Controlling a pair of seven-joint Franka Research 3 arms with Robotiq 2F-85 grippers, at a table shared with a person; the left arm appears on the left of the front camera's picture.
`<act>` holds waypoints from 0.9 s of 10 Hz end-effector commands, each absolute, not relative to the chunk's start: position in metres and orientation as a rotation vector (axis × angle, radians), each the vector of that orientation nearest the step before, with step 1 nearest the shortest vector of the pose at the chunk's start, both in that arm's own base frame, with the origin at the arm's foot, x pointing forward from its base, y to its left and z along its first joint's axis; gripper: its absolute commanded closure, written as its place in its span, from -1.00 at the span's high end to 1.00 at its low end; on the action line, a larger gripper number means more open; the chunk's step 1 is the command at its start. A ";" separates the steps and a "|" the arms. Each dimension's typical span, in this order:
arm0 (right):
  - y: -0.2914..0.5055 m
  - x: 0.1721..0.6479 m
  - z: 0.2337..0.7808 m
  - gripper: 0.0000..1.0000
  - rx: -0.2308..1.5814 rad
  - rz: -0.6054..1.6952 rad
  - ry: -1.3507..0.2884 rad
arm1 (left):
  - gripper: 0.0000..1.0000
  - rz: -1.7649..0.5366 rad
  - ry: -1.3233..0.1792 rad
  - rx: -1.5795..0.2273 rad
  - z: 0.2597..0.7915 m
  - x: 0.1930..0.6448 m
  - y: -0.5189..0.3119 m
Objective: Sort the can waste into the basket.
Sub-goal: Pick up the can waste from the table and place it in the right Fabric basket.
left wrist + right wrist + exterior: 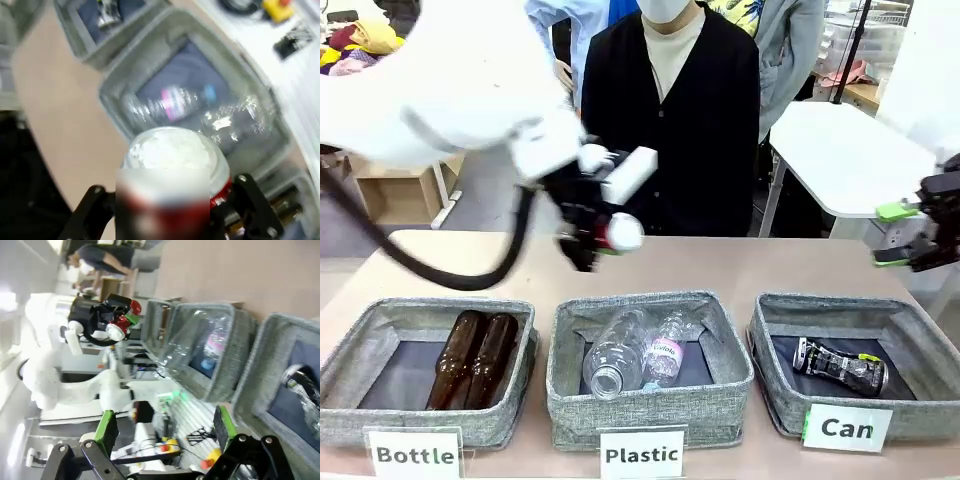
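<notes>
My left gripper [603,238] hangs above the table behind the middle bin, shut on the crushed red can [621,232] with silver ends. In the left wrist view the can [172,160] sits between the two black fingers [93,201], over the plastic bin. A slim black can [840,367] lies in the grey basket [767,345] labelled "Can" at the right. My right gripper [892,235] hovers open at the table's right edge, behind that basket, with nothing between its green pads [107,427]. The right wrist view shows the basket [272,365] and the black can [306,390].
The grey bin labelled "Bottle" [350,350] at the left holds two brown glass bottles [475,360]. The middle bin labelled "Plastic" [720,385] holds clear plastic bottles [635,350]. A person in a dark cardigan stands at the far side of the table.
</notes>
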State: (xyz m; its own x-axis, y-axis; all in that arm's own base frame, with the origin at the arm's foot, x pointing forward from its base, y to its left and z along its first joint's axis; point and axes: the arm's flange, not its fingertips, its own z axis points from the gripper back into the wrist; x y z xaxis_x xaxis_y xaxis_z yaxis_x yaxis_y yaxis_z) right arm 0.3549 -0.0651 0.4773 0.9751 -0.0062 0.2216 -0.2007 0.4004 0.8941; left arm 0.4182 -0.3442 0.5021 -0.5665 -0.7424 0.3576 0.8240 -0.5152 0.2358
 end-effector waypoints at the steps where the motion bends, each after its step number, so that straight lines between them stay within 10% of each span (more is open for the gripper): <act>1: -0.109 0.304 0.507 1.00 0.993 0.111 -0.350 | -1.00 -1.911 -0.397 -0.342 0.513 0.429 -0.416; 9: -0.214 0.198 0.490 1.00 0.847 -0.005 -0.446 | -1.00 -1.443 -0.440 -0.529 0.451 0.417 -0.685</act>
